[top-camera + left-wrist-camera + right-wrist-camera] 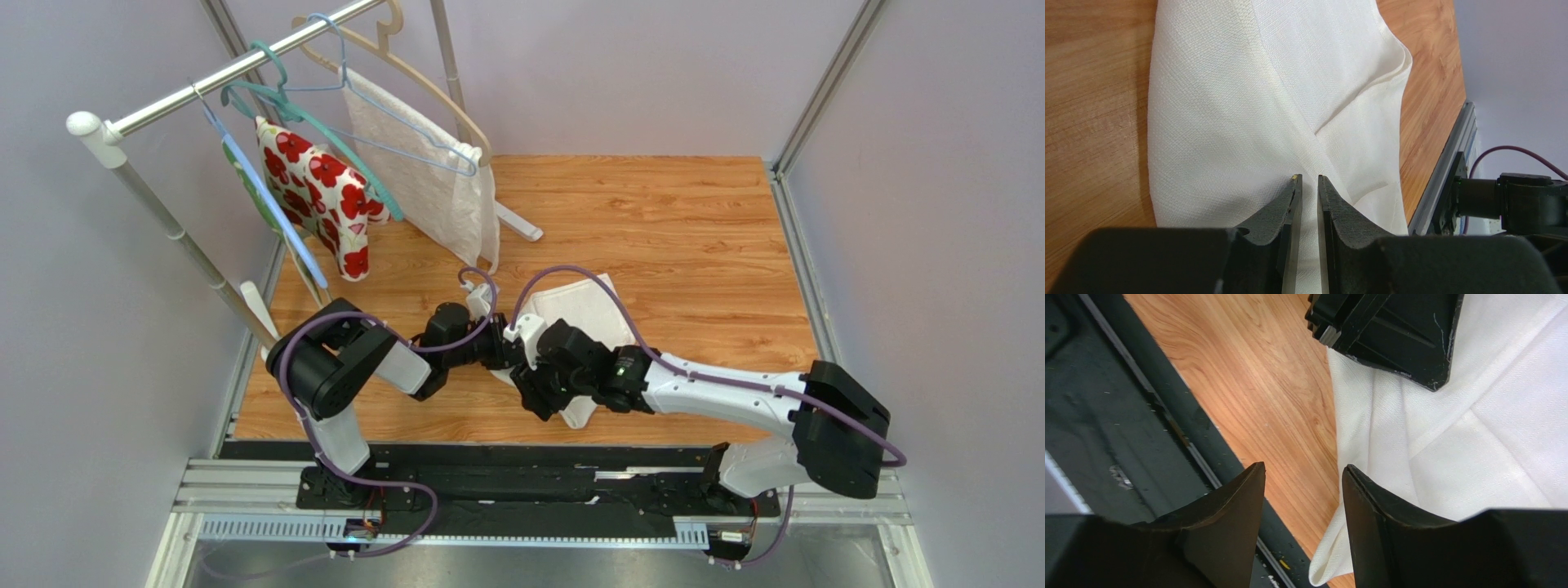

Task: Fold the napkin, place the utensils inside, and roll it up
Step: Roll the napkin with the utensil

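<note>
The off-white napkin (pixel 579 306) lies folded in layers on the wooden table, with creases across it (pixel 1260 92). My left gripper (pixel 501 355) is down on its left part, jaws drawn close around a ridge of the cloth (pixel 1309 177). My right gripper (pixel 540 395) hangs open over the napkin's near corner (pixel 1333 557). Nothing sits between its fingers (pixel 1303 468); one fingertip is over bare wood, the other over the cloth (pixel 1475 435). The left gripper's black body (pixel 1389 331) shows just beyond it. No utensils are in view.
A clothes rack (pixel 221 80) stands at the back left with hangers, a red-flowered cloth (pixel 321 190) and a textured white cloth (pixel 429 172). A black rail (pixel 528 472) runs along the table's near edge, close under the right gripper (pixel 1106 416).
</note>
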You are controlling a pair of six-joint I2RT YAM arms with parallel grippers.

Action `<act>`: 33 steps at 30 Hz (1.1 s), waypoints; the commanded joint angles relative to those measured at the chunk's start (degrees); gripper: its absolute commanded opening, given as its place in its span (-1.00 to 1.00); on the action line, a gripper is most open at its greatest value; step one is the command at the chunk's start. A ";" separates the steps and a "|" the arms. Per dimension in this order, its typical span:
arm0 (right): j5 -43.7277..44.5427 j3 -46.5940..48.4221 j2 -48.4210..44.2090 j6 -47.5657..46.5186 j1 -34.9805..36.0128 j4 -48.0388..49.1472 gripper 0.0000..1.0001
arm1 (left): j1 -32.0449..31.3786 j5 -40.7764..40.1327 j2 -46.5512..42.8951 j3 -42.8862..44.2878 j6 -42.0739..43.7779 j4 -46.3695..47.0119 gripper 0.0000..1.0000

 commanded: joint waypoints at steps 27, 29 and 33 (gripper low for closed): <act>17.83 -3.70 15.80 -6.62 2.96 10.67 -0.07 | -0.45 1.57 2.53 0.85 1.21 -3.36 -0.51; 14.38 -3.79 15.54 -5.83 1.12 8.82 -0.22 | -0.36 1.83 1.83 0.58 1.21 -3.01 -0.44; 3.68 -5.63 14.66 -3.63 -2.66 7.15 -0.45 | -0.36 0.43 -5.01 0.93 1.03 -6.68 -0.13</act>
